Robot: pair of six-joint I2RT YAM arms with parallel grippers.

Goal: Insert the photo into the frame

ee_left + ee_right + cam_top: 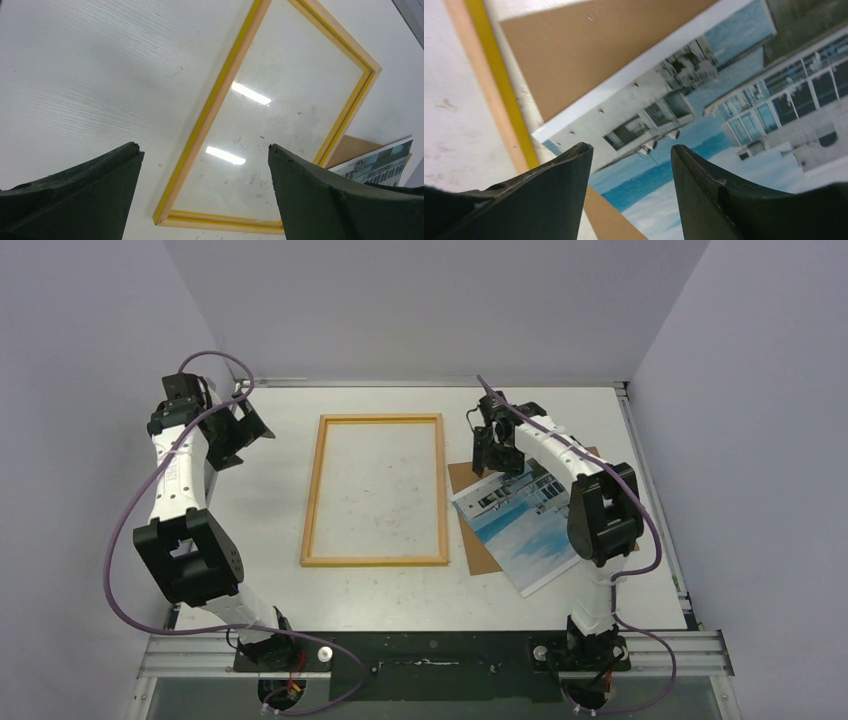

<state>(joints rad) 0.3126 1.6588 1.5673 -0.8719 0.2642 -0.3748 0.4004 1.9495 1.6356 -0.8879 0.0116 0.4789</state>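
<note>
The photo (pixel 525 530) is lying face up on the right side of the desk (pixel 400 590). It is sitting skewed on top of a brown backing board (pixel 462 478), which is showing along the photo's left edge. The frame (pixel 312 490) is lying flat in the middle of the desk, just left of the board. Its right rail is near the photo's corner, and the two seem to be apart. A clear pane (pixel 280 110) is apparently sitting in the frame, since ceiling lights are reflecting inside it in the left wrist view.

The right fingers (pixel 539 200) are hovering over the photo's far left corner, spread apart and grasping nothing, with the print showing through the gap beneath them. The left fingers (pixel 75 195) are standing released, wide and empty, off to the frame's left.

Counting the things: one photo, one frame, one backing board, two arms.

The photo is probably going to handle as a thin, light, bendable sheet with a slick printed face. It is lying too flat for fingers to slip under easily. The best hold is likely an edge or corner that seems to be reaching past the board, pinched gently so the print is not creasing. The frame is looking stiff and light, best taken by a rail, and its pane may be fragile.
</note>
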